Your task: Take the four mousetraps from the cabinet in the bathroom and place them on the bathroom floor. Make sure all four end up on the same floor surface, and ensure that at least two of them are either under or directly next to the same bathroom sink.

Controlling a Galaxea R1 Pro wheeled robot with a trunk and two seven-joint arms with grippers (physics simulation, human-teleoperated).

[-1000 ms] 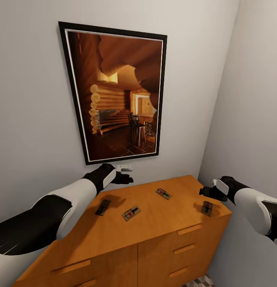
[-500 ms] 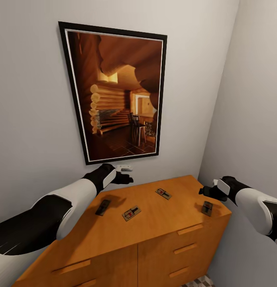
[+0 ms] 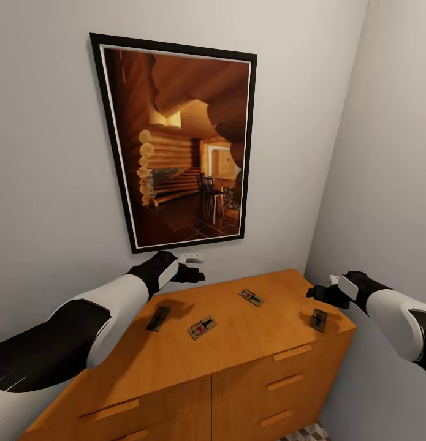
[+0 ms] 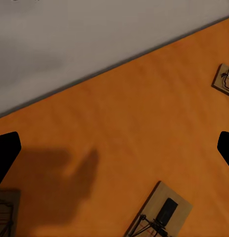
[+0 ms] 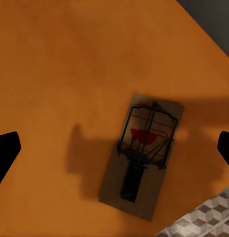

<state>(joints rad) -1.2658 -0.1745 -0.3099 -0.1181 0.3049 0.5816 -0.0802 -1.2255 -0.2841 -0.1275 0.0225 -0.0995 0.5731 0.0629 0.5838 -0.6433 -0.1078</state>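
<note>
A framed cabin picture (image 3: 176,144) hangs on the grey wall above the cabinet (image 3: 237,361), where your four mousetraps lie flat on the orange top: one (image 3: 158,318) under your left forearm, one (image 3: 202,327) mid-top, one (image 3: 252,297) toward the wall, one (image 3: 319,320) at the right corner. Your left gripper (image 3: 194,274) hovers near the wall, your right gripper (image 3: 317,294) directly above the corner trap (image 5: 144,153); both are spread wide, holding nothing.

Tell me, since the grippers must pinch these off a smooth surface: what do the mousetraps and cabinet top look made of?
Mousetrap: a pale matte board, probably wood, with thin dark wire and a red patch. Cabinet top: orange-brown wood look with faint grain, smooth satin finish.
</note>
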